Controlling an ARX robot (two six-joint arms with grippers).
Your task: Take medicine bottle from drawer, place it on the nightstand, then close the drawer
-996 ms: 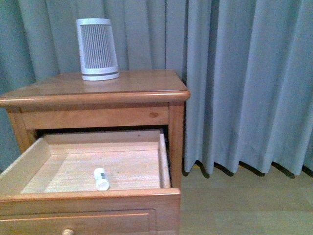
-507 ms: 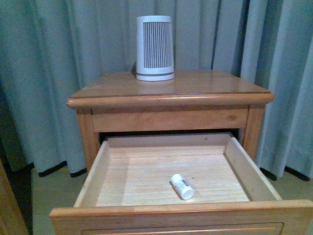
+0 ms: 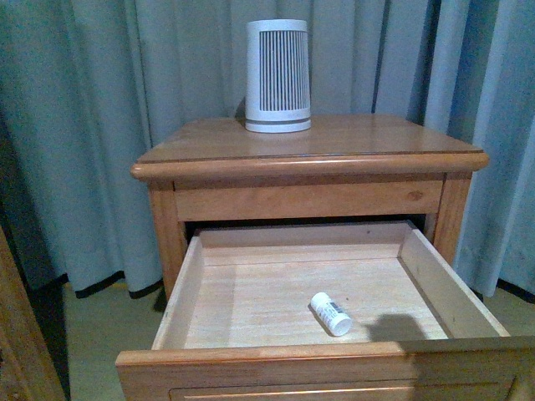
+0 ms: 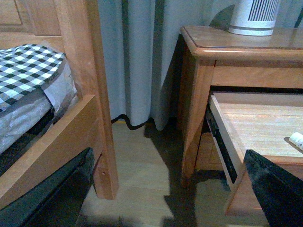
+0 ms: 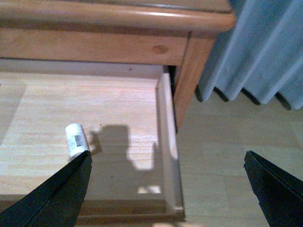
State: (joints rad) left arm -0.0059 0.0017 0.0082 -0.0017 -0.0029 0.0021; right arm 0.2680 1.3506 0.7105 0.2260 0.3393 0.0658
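Grey-blue curtains (image 3: 100, 125) hang behind the nightstand (image 3: 351, 154), and a wooden bed frame (image 4: 80, 94) with checked bedding (image 4: 23, 66) stands well apart from it, across a strip of pale floor. On the glossy top, at 12 o'clock from its centre, stands a white-and-grey ribbed cylinder (image 3: 277, 77); the rest of the top is bare wood.

The drawer (image 3: 251, 292) is pulled fully out. The medicine bottle (image 3: 331, 314) lies on its side on the pale drawer bottom, at about 5 o'clock from the drawer's middle, near the front wall but not touching it.

The right gripper (image 5: 166, 156) hangs above the drawer with its jaws spread wide and holding nothing; the bottle shows just beside one finger, and its shadow (image 3: 401, 326) falls at 3 o'clock of the bottle. The left gripper (image 4: 168, 156) is likewise spread and empty, low beside the nightstand.

The step in hand looks like the reach for the bottle. The next move calls for shifting the right gripper sideways until its jaws straddle the bottle across its narrow width, then lowering; being small and round, it may roll.
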